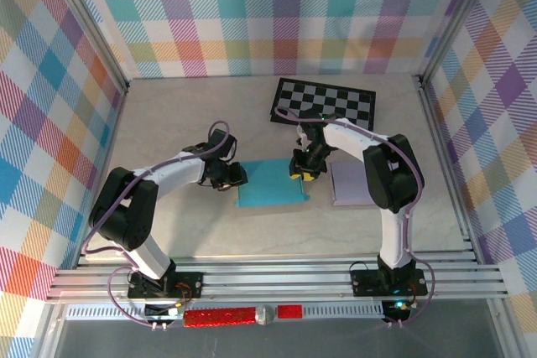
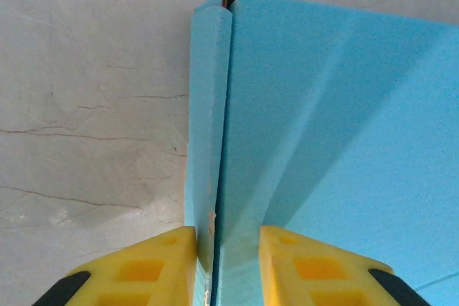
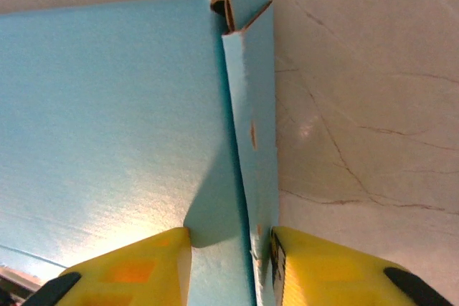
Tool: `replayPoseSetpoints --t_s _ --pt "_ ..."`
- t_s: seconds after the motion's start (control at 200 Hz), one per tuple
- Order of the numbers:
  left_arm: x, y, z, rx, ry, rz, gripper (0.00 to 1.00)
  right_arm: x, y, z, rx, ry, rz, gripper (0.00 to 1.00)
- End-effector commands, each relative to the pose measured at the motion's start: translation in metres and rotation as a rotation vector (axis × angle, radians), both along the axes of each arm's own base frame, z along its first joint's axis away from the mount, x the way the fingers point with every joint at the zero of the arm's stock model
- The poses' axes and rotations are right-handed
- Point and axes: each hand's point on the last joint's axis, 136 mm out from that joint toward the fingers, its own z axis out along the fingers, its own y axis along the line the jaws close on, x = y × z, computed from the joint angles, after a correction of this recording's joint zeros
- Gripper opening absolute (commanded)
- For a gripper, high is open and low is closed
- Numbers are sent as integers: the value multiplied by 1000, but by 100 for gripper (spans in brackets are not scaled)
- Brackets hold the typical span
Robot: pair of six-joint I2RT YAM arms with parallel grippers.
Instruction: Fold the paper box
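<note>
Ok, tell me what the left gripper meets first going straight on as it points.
Probably the folded side wall of the paper box, straddled by the left gripper; depth is unclear.

The flat light-blue cardboard box is matt and finely grained, and its cut corners show a brown corrugated core. The pale stone-look table is smooth and thinly veined, with a soft sheen. The left gripper and right gripper have smooth, faintly glossy yellow plastic fingers. The silver frame rails look like brushed metal.

Light-blue paper box flat on the table, a narrow flap raised along each side edge.
</note>
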Motion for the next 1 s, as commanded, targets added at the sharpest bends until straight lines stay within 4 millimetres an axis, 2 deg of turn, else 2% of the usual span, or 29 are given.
replayPoseSetpoints --t_s 0.0,0.165,0.32,0.495,0.65,0.83,0.995 --pt "-19 8 -11 64 61 -37 27 -14 -23 -29 -151 52 22 36" --pt "-17 5 -13 55 60 -34 26 -13 -22 -29 -146 55 29 26" --pt "-12 1 -12 42 54 -33 24 -17 -19 -34 -131 78 17 24" --pt "-10 -2 -12 27 48 -37 15 -18 -9 -30 -67 82 19 21" --pt "-12 1 -13 39 52 -34 8 -5 -8 -14 -35 34 19 32" --pt "-13 -2 -12 15 40 -48 5 13 -9 8 59 -21 -1 52" --pt "-13 1 -12 11 39 -48 0 22 -15 14 101 -27 -6 61"
